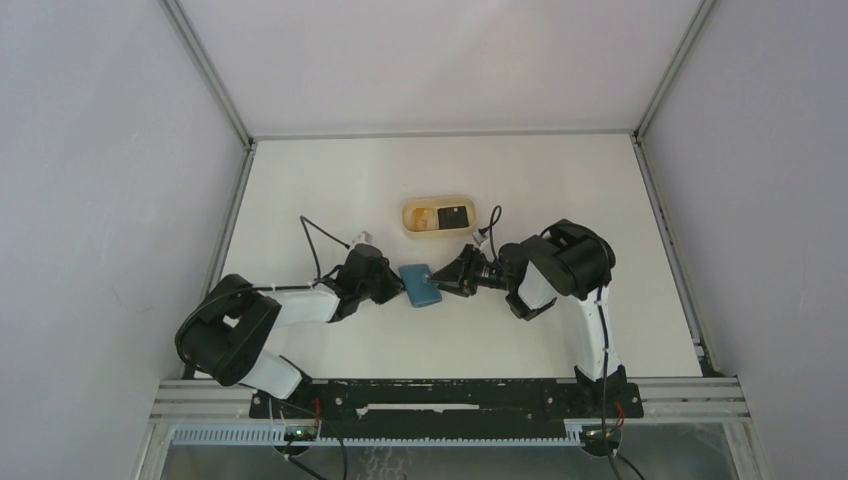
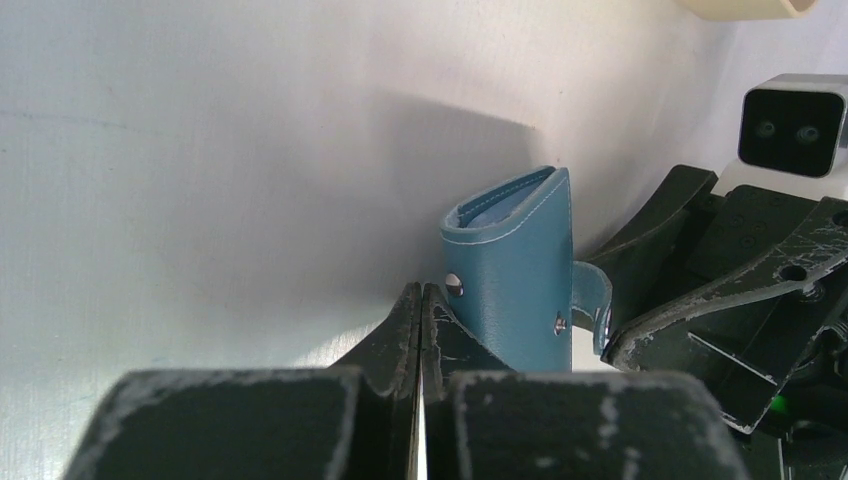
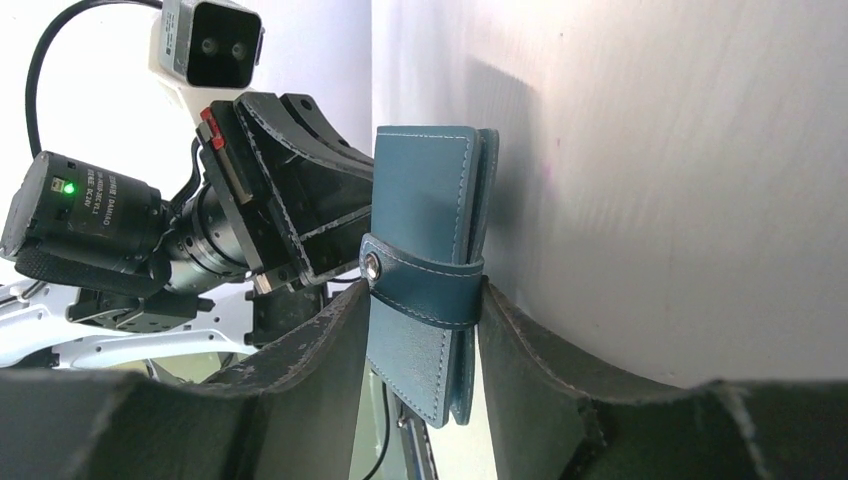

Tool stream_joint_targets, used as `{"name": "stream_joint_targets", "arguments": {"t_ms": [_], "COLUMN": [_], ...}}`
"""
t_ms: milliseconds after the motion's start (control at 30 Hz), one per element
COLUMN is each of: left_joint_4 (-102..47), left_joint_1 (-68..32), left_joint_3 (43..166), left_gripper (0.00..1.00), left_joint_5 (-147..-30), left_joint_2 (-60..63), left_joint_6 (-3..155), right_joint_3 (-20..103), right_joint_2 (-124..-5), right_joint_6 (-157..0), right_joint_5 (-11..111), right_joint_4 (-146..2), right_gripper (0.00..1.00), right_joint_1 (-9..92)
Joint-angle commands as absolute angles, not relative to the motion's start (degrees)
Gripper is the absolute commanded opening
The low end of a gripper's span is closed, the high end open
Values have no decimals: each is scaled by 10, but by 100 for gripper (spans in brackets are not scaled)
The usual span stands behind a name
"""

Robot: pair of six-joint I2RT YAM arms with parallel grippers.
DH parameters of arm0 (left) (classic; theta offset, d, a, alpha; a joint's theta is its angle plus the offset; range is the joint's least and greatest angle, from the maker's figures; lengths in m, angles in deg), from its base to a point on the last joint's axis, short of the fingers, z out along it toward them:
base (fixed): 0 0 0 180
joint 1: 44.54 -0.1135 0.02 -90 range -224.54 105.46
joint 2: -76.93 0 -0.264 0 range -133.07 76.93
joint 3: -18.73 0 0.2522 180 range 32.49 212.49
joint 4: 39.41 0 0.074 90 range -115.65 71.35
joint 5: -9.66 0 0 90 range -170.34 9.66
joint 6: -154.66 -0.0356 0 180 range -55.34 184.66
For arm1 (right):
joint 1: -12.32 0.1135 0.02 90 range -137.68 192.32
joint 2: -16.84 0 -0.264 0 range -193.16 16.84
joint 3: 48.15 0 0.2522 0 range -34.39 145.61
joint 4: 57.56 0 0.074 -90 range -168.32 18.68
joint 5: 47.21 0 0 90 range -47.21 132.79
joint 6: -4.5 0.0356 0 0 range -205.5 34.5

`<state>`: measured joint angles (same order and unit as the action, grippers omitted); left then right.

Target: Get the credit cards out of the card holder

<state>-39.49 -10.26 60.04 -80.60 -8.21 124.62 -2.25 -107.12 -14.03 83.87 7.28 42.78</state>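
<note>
The teal-blue card holder (image 1: pixel 420 285) stands on its edge on the white table between my two grippers, its strap unsnapped. My right gripper (image 1: pixel 447 280) has a finger on each side of the strap, pressing on the holder (image 3: pixel 425 190); the right gripper (image 3: pixel 425 290) is part open. My left gripper (image 1: pixel 400 285) is shut with nothing between its fingers. In the left wrist view the left gripper (image 2: pixel 421 290) has its tips against the holder (image 2: pixel 515 270), next to a rivet. A black credit card (image 1: pixel 455 215) lies in the tan tray. No card shows at the holder.
The tan rounded tray (image 1: pixel 440 236) sits just behind the grippers, its edge also at the top of the left wrist view (image 2: pixel 745 8). White walls close the table on three sides. Both arm bases stand at the near edge.
</note>
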Motion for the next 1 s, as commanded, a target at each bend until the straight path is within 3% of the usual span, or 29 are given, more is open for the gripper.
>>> {"name": "stream_joint_targets", "arguments": {"t_ms": [0,267,400,533,700,767,867,967], "left_joint_4": [-358,-362,-362,-365,-360,-346,-314,-282], "left_joint_1": [-98,-98,-97,-98,-98,-98,-101,-117], "left_joint_3": [604,604,603,602,608,619,640,656], "left_gripper": [0,0,0,0,0,0,1,9], "left_joint_5": [-799,-799,-799,-799,-812,-806,-784,-769], "left_joint_2": [-97,-101,-102,-104,-107,-107,-106,-100], "left_joint_6": [1234,1233,1233,1232,1225,1215,1196,1180], "right_joint_3": [2,28,30,31,31,31,31,28], "right_joint_2": [-1071,-1074,-1080,-1081,-1075,-1065,-1032,-978], "right_joint_6": [-149,-169,-164,-161,-166,-175,-207,-263], "right_joint_5": [838,839,838,840,844,846,845,829], "right_joint_4": [64,-4,-5,-5,-8,-20,-71,-152], "right_gripper": [52,66,69,61,42,42,52,66], "right_joint_1": [434,445,445,445,444,442,437,429]}}
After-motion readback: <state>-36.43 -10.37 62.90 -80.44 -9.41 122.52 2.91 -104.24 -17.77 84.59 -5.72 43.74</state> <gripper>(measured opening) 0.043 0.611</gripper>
